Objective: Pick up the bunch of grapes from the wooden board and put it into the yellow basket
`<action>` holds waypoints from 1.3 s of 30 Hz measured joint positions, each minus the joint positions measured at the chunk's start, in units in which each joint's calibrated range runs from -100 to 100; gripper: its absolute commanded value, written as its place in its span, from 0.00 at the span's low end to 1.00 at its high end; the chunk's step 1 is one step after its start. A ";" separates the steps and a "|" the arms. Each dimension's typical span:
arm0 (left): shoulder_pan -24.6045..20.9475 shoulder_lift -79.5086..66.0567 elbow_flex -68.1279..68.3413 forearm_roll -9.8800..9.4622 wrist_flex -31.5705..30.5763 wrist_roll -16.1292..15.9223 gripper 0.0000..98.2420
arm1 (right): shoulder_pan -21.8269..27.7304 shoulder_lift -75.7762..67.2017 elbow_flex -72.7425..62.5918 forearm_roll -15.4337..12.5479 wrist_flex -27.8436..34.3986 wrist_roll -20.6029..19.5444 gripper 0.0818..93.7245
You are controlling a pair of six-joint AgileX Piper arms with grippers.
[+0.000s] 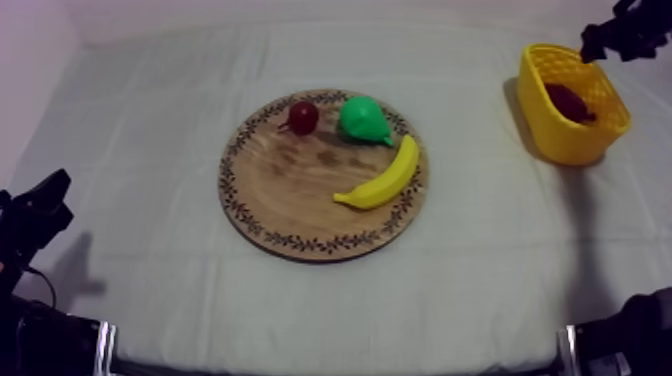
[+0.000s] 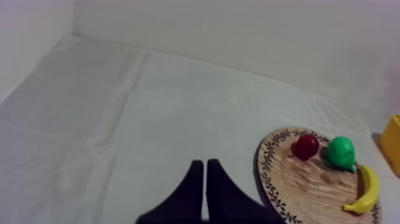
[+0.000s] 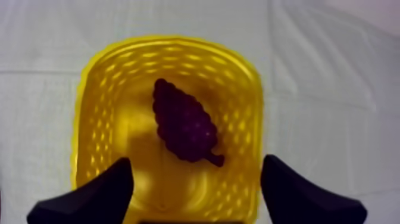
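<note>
Your right end effector [image 3: 196,162] hangs wide open over the bunch of grapes [image 3: 181,125] in the yellow basket [image 3: 95,77], two o'clock off the wooden board [image 1: 290,200], so lift straight up, clear of the rim.

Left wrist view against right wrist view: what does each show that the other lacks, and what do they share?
Left wrist view, not the right: the wooden board bearing the small red fruit, pear and banana; the left hand, shut on nothing. Right wrist view, not the left: the bunch of grapes lying in the yellow basket; the right hand, open above it. Shared: the basket and the cloth.
</note>
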 measured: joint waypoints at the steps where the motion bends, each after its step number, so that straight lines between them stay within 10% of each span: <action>1: 0.00 0.00 0.00 0.00 0.00 0.00 0.00 | 0.17 -1.72 1.19 0.00 -1.08 0.03 0.61; 39: 0.00 0.00 0.00 0.00 0.00 0.00 0.00 | -5.00 -72.65 55.37 5.90 -18.77 -8.12 0.36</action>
